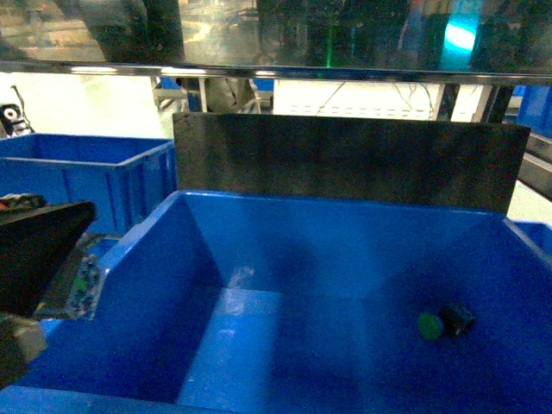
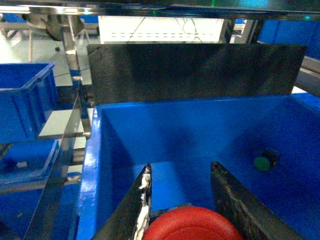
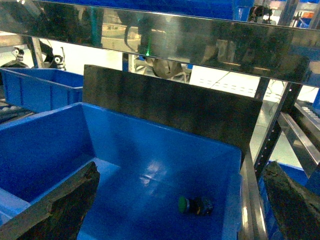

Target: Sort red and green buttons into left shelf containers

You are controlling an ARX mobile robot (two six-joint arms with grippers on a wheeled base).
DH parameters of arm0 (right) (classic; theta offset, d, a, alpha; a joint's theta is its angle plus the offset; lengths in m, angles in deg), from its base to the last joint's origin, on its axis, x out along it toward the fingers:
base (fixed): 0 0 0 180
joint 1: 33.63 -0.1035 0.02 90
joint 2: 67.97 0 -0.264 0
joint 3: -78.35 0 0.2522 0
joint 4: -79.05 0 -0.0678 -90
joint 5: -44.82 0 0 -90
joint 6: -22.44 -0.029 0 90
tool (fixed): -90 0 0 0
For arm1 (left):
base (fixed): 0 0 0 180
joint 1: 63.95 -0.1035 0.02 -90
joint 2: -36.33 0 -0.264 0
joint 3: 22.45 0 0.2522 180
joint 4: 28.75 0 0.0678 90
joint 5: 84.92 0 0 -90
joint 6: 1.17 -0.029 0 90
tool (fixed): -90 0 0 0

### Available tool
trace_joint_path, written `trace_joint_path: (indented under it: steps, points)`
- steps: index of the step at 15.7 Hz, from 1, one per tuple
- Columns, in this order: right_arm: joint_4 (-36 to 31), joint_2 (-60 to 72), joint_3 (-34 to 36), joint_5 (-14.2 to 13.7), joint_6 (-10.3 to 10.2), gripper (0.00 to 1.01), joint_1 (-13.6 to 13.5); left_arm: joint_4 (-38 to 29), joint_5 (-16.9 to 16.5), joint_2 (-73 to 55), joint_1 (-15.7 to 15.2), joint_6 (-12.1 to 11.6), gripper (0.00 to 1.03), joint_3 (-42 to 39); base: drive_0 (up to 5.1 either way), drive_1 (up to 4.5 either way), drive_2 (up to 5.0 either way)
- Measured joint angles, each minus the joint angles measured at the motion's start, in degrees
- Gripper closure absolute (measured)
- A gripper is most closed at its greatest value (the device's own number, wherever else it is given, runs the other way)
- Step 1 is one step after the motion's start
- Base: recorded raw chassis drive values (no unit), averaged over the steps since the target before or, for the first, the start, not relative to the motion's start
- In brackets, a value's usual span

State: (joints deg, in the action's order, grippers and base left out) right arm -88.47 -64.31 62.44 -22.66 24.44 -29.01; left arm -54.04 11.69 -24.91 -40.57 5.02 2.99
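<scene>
The red button (image 2: 192,225) shows its mushroom cap between the fingers of my left gripper (image 2: 181,165), which is shut on it above the near left part of a big blue container (image 2: 90,165). The green button (image 2: 261,163) lies on its side on that container's floor, towards the right wall (image 1: 431,325). My right gripper (image 3: 182,170) is spread wide open over the same container (image 3: 235,200), holding nothing, with the green button (image 3: 184,204) below and between its fingers. In the head view only the left arm's dark body (image 1: 43,250) shows, beside the container's left rim (image 1: 138,233).
A second blue container (image 1: 86,172) stands further left on the shelf. A dark board (image 1: 345,164) rises behind the big container. A shiny metal shelf beam (image 1: 259,71) runs low overhead. A metal upright (image 3: 272,135) stands just right of the container.
</scene>
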Motion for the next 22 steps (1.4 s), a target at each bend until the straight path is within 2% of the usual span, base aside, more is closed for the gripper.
trace_joint_path:
  steps: [1,6,8,12,17,21,22]
  points:
    - [0.00,0.00,0.00,0.00,0.00,0.03,0.00,-2.34,0.61,-3.19,1.01,-0.57,0.73,1.01,0.0,0.00,0.0]
    - [0.00,0.00,0.00,0.00,0.00,0.03,0.00,-12.98,-2.80,-22.03,2.40,0.26,0.73,3.85,0.0,0.00,0.0]
    - [0.00,0.00,0.00,-0.02,0.00,0.03,0.00,-16.20,-4.00,-27.54,2.40,2.27,0.73,4.57,0.0,0.00,0.0]
    - [0.00,0.00,0.00,-0.02,0.00,0.03,0.00,-22.82,-3.61,-37.57,2.40,5.46,0.73,6.45,0.0,0.00,0.0]
    - [0.00,-0.02,0.00,-0.02,0.00,0.03,0.00,-28.72,-2.82,-44.00,3.19,6.99,0.73,9.03,0.0,0.00,0.0]
    - [0.00,-0.02,0.00,-0.02,0.00,0.03,0.00,-28.83,-0.85,-45.00,3.69,6.91,0.73,11.37,0.0,0.00,0.0]
    - [0.00,-0.02,0.00,-0.02,0.00,0.03,0.00,-28.61,-1.27,-45.09,3.69,6.88,0.73,11.50,0.0,0.00,0.0]
